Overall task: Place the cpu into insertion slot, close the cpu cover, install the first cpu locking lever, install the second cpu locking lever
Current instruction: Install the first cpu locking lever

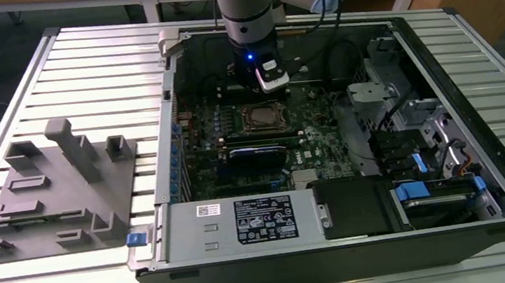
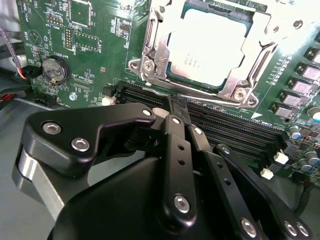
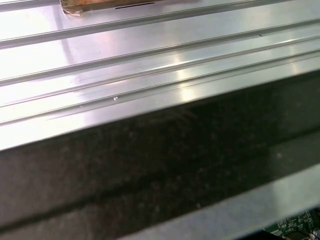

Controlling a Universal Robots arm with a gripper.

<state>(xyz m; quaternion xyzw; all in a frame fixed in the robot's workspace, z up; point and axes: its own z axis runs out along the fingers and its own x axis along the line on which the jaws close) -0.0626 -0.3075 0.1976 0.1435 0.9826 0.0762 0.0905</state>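
Observation:
The cpu (image 2: 207,42) lies flat in the insertion slot (image 1: 263,117) on the green board inside the open computer case. Its silvery top shows through the window of the cpu cover (image 2: 154,47), which lies down around it. In the exterior view my gripper (image 1: 273,83) hangs just behind the slot, a little above the board. In the second wrist view the black fingers (image 2: 175,130) come together at the tips, and the gripper (image 2: 171,107) is shut with nothing in it, over the long black card slots (image 2: 225,125) beside the socket.
The case walls (image 1: 171,122) ring the board, with a power supply (image 1: 242,223) at the front and drive bays (image 1: 421,138) on the exterior view's right. A grey fixture block (image 1: 60,190) sits on the ribbed metal table (image 3: 150,65). A black card (image 1: 256,156) stands near the socket.

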